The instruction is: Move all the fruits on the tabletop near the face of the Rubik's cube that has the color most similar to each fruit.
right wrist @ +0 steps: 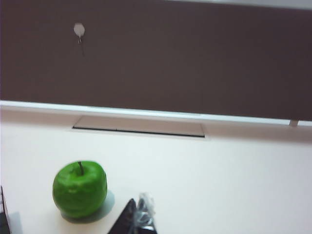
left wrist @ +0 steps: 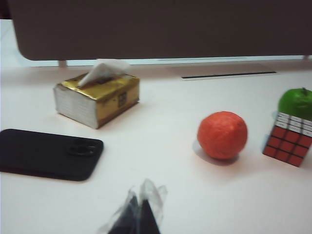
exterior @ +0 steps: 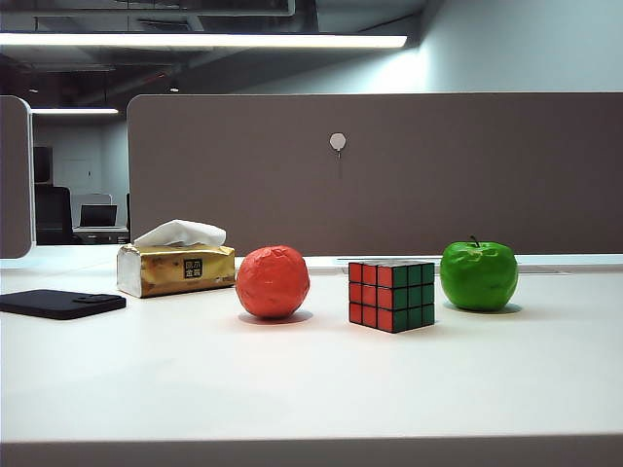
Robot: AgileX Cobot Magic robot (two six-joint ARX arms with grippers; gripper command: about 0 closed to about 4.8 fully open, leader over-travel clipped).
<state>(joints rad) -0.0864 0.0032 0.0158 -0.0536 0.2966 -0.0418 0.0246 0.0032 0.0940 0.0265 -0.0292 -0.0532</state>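
Observation:
On the white tabletop (exterior: pixel 292 389) stands the Rubik's cube (exterior: pixel 391 295), red face towards the left and green face towards the right. The bumpy red-orange fruit (exterior: pixel 273 282) rests a short way left of it, on the red side. The green apple (exterior: pixel 478 275) sits just right of it, on the green side. Neither gripper shows in the exterior view. My left gripper (left wrist: pixel 139 207) hovers shut and empty, well short of the red fruit (left wrist: pixel 222 135) and cube (left wrist: pixel 290 139). My right gripper (right wrist: pixel 138 214) is shut and empty beside the apple (right wrist: pixel 80 189), apart from it.
A gold tissue box (exterior: pixel 176 268) stands at the back left, and a flat black phone (exterior: pixel 60 304) lies further left. A brown partition (exterior: pixel 389 165) closes off the far edge of the desk, with a cable slot (right wrist: pixel 139 127) in front of it.

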